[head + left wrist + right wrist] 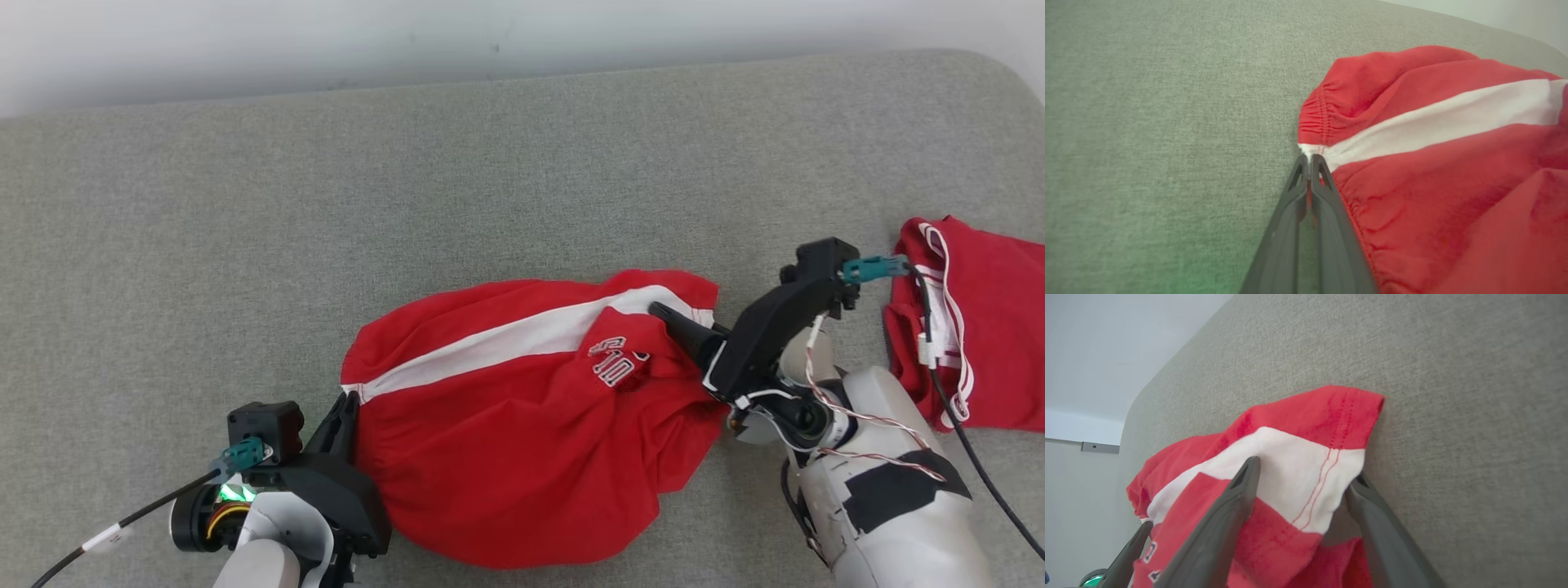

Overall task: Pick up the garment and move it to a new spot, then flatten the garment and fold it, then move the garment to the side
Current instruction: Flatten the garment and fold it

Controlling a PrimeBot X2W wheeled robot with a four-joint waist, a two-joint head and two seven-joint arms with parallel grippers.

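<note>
Loosely bunched, a red garment (506,425) lies on the grey fabric bench (490,163); left gripper (1309,157) pinches its waistband, right gripper (1305,469) spread astride its hem; pale wall (245,41) beyond.

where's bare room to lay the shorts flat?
Free: the grey surface across the far half, beyond the red shorts, and the left side above the left gripper. Crowded: right, by the right gripper and second red garment.

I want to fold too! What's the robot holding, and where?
The left gripper pinches the red garment by its gathered edge at the white stripe. The right gripper is open.
</note>
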